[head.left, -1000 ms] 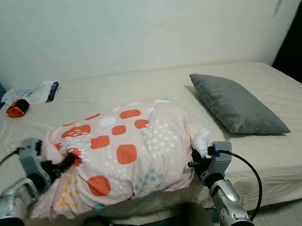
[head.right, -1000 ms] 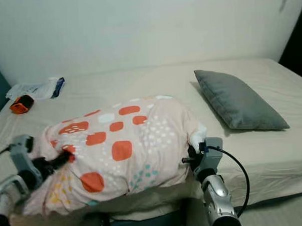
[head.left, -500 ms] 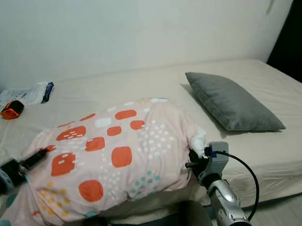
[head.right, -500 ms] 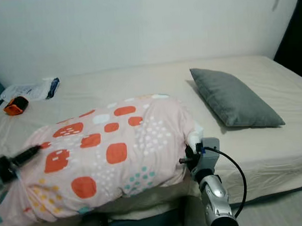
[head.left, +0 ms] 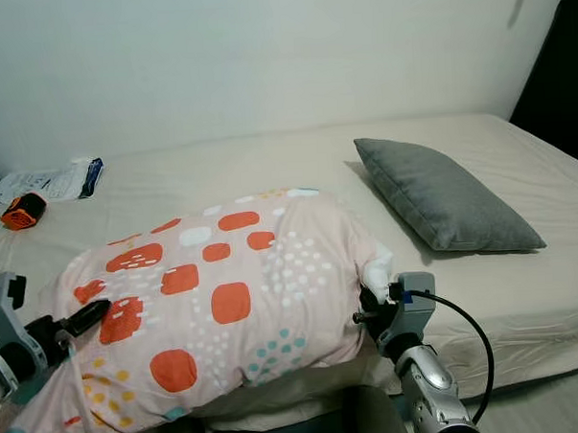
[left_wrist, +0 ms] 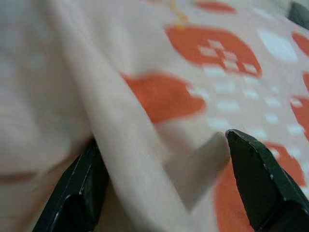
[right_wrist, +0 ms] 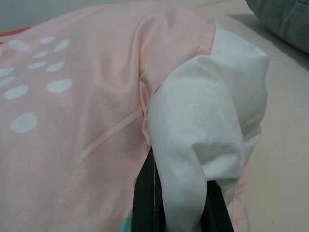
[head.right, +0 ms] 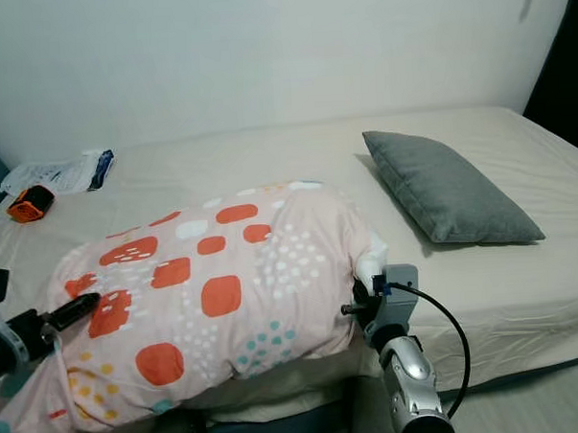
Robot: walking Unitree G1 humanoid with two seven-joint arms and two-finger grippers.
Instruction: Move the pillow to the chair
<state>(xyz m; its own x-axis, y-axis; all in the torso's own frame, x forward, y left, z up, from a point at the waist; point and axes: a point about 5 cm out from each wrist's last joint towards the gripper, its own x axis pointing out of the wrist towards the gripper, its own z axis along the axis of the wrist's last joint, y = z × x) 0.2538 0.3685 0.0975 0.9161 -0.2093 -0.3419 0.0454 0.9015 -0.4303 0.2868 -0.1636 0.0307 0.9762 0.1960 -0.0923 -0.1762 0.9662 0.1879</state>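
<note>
Patterned pillow (head.left: pixel 216 306), lower centre, on bed (head.left: pixel 523 302). Step: securing grip. Right gripper (right_wrist: pixel 176 203) jaws clamped on white corner; left gripper (left_wrist: pixel 164 179) jaws apart (straddling a fabric fold). Next: close left, lift.

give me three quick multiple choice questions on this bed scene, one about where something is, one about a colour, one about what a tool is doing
1. Where is the orange item?
A. on the grey pillow
B. far left of the bed, by the white bag
C. on the floor

2. What colour is the other pillow?
A. grey
B. blue
C. yellow

3. What is the right tool doing?
A. hanging idle
B. resting on the wall
C. pinching the patterned pillow's white corner

Key: 1 B, it lies beside the white bag on the bed. 2 A, plain grey fabric. 3 C, black fingers close on white stuffing.
</note>
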